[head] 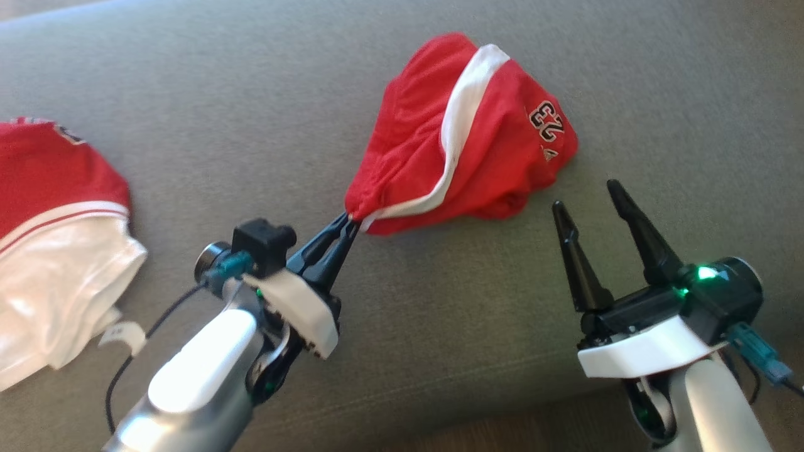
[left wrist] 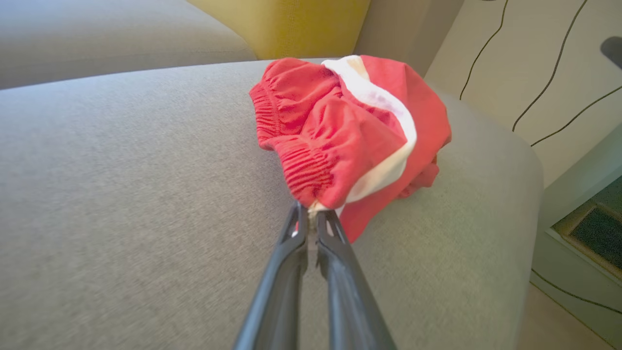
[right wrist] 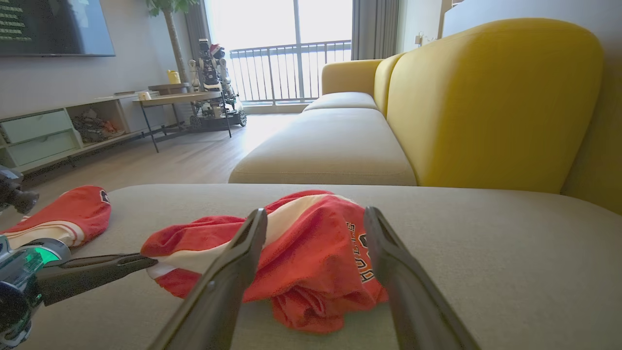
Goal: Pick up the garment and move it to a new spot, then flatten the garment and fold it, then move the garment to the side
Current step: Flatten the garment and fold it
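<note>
The garment (head: 465,138) is a crumpled pair of red shorts with a white side stripe and the number 23, lying on the grey cushion (head: 251,125). My left gripper (head: 353,221) is shut on the garment's near corner, by the elastic waistband (left wrist: 301,170); the same left gripper (right wrist: 146,261) shows pinching the cloth in the right wrist view. My right gripper (head: 587,198) stands open just to the right of the garment, its fingers apart with nothing between them. Past the right gripper (right wrist: 316,216) the red garment (right wrist: 311,257) lies low on the cushion.
A second red and white garment (head: 56,238) lies at the cushion's left edge. A yellow sofa back (right wrist: 486,97) rises beyond the cushion. The cushion's right edge (left wrist: 529,160) drops to the floor. Its front edge (head: 440,433) lies near my arms.
</note>
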